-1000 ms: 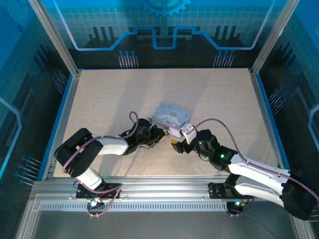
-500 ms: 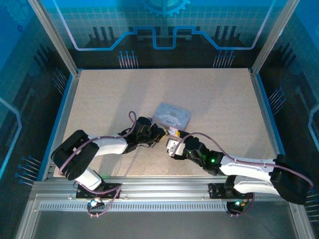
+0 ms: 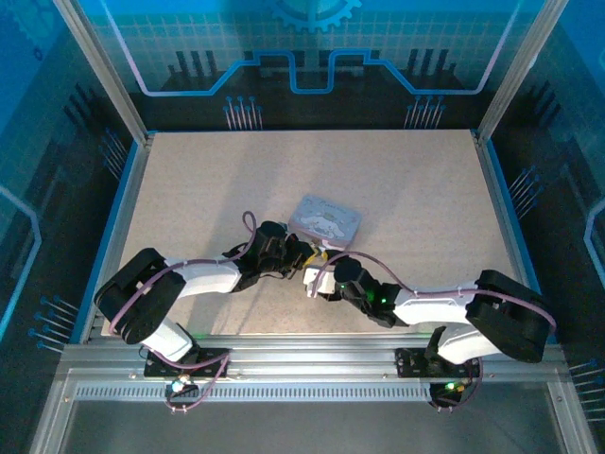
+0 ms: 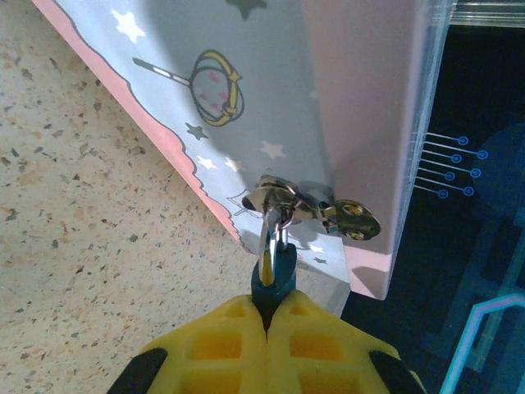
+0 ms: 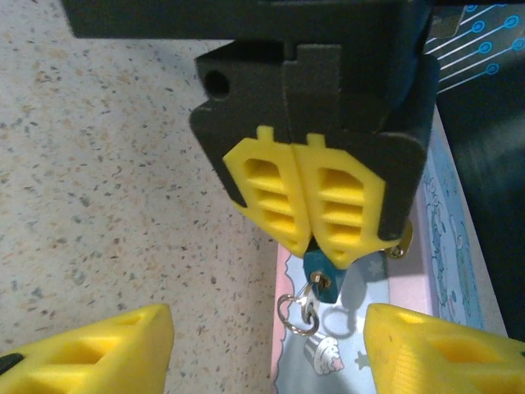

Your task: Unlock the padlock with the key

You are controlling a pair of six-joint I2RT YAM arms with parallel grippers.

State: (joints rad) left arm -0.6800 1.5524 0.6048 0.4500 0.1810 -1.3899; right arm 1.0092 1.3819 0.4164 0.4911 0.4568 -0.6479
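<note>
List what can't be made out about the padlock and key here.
Left wrist view: padlock body mostly buried inside the left pincer.
Right wrist view: key too small to tell whether it's inserted.
Top view: both too small, crowded by the right pincer.

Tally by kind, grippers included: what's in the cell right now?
tin box: 1
padlock: 1
key: 1
grippers: 2, the left gripper shut on the padlock, the right gripper open
total: 5
</note>
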